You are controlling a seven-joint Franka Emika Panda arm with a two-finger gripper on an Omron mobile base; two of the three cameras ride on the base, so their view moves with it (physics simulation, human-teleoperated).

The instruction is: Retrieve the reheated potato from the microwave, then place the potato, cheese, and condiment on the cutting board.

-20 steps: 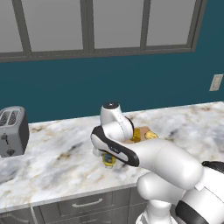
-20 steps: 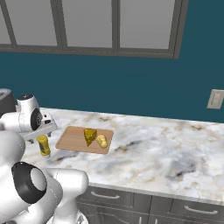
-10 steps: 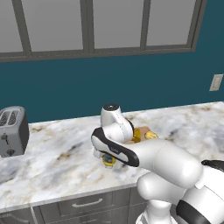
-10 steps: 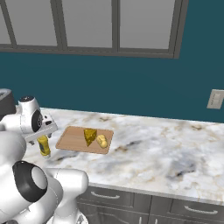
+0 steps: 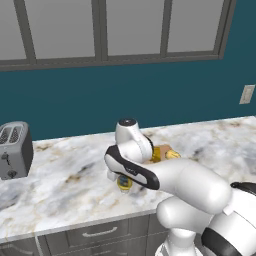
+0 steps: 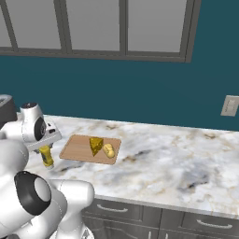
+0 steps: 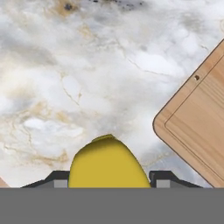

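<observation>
toaster: a silver 2-slot toaster (image 5: 13, 149) is sitting far left of the thin light-brown wooden cutting board (image 6: 77, 148), at the edge of the grey-veined white marble counter (image 6: 177, 168), well clear of the work.

gripper: the arm's two-finger gripper (image 7: 109, 181) is reaching down just left of the board; its dark fingers (image 7: 164, 178) are pressing on both sides of the bottle, so I am judging it clamped on the bottle, gripping low enough for a steady carry.

condiment: the short yellow squeeze bottle with a white cap at its bottom end and dark blue label band (image 6: 46, 156) is standing upright on the marble just beside the board's left edge, not on it. In the hand view its yellow top (image 7: 109, 164) is sitting between the fingers with the board's rounded corner (image 7: 199, 120) close by, so only a short carry over the rim seems needed.

cheese: the yellow-orange triangular wedge (image 6: 96, 145) is resting on the board, right of its middle, already delivered.

potato: the pale-yellow oval lump (image 6: 108, 150) is lying on the board just right of the wedge, about touching it, leaving the board's left half bare for the bottle.

stage: 2 of 3 items are sitting on the board; the bottle is the last.
</observation>
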